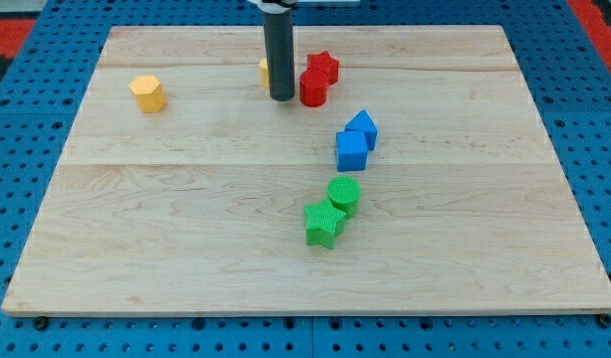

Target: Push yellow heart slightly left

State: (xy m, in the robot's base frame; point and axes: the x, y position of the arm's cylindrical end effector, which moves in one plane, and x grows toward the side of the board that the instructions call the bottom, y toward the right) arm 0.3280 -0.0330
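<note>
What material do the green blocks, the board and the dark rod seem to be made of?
The green star block and green round block look like matte plastic, probably 3D-printed: fine parallel ridges line their faces. The pale board looks like unvarnished wood, with visible grain and plank seams. The dark rod ending in my tip is smooth and slightly glossy; whether it is metal or plastic cannot be told.

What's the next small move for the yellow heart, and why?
Probably a short slide toward the view's left. My tip sits just right of the yellow heart, which the rod mostly hides, with the red cylinder on the tip's other side. The tip may first need to shift slightly toward the view's top to meet the heart squarely.
</note>
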